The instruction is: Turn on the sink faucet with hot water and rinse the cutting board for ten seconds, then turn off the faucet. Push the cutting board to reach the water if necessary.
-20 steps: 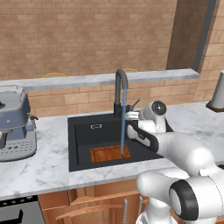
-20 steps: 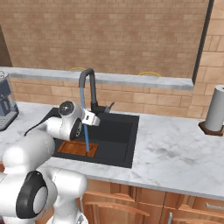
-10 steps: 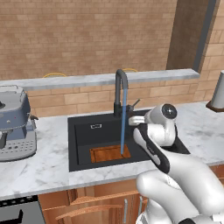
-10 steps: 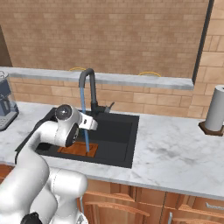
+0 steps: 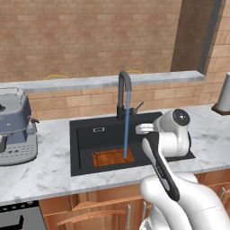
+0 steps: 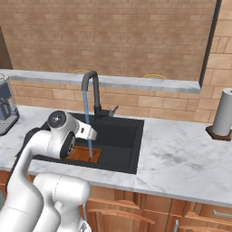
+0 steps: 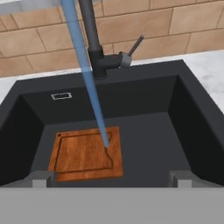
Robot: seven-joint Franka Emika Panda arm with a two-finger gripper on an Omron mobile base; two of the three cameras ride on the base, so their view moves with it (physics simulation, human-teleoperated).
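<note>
The cutting board [image 7: 85, 153] lies below and ahead of the released, empty gripper [image 7: 111, 179], under the water [image 7: 87, 83]; faucet lever [image 7: 134, 46] sits beyond, upper right.

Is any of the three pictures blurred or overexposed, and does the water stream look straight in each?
Left base view: sharp, evenly lit, water vertical. Right base view: equally sharp, no glare on the marble. Hand view: slightly soft, and the stream slants toward the cutting board because the camera is tilted.
</note>
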